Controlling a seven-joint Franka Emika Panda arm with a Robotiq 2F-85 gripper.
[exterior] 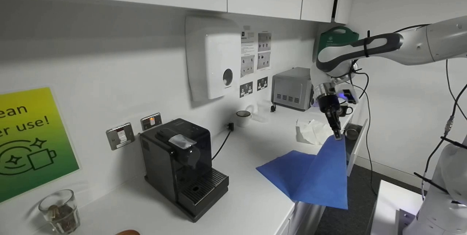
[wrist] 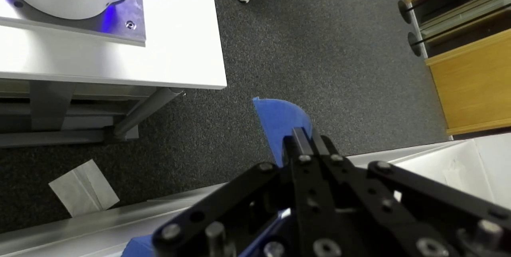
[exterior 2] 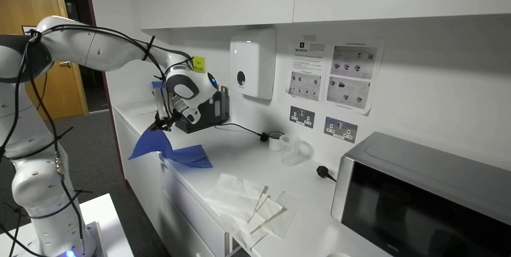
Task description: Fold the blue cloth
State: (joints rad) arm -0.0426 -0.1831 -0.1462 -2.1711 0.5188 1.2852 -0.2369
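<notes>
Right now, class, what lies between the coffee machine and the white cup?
A black plug and its cord lie between the coffee machine and the white cup, as both exterior views show.

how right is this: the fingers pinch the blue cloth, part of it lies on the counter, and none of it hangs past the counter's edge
Not the last bit: both exterior views show the raised part of the blue cloth hanging out past the edge of the counter. The fingers do pinch it, and another part does lie on the counter.
</notes>
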